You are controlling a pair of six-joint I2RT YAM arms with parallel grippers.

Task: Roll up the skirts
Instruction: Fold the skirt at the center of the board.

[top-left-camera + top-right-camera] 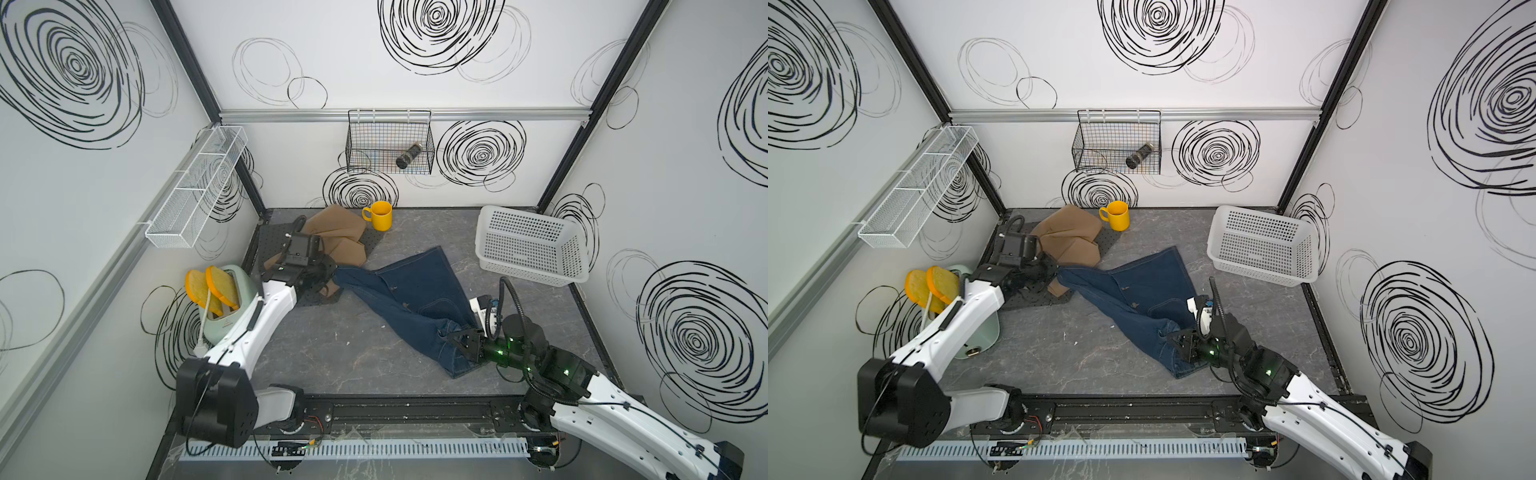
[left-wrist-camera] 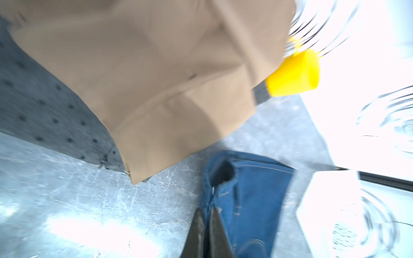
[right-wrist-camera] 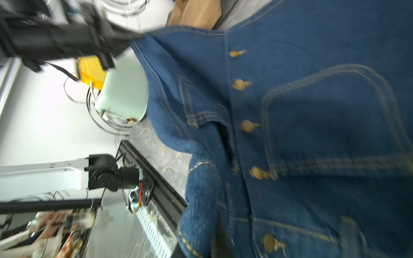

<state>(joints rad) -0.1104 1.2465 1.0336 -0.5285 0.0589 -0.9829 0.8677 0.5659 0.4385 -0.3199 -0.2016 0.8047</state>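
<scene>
The denim skirt (image 1: 409,297) lies slantwise across the middle of the grey marbled surface (image 1: 332,357), stretched between the two arms, with its buttons and a stitched pocket facing up. The left tool (image 1: 333,277) has its jaws closed on the skirt's far-left corner. The right wrist view shows that corner drawn to a point at the black fingertips. The right tool (image 1: 454,338) is closed too, pinching a bunched fold of denim at the skirt's near-right end, and the cloth puckers around it in both top views. To the far left of the denim, the tan skirt (image 1: 338,237) sits crumpled on top of the grey dotted skirt (image 2: 44,100), which lies flat beneath it. A yellow mug (image 1: 380,216) stands just beyond the tan skirt by the far wall, and a white basket (image 1: 528,245) sits at the far right, apart from the denim
</scene>
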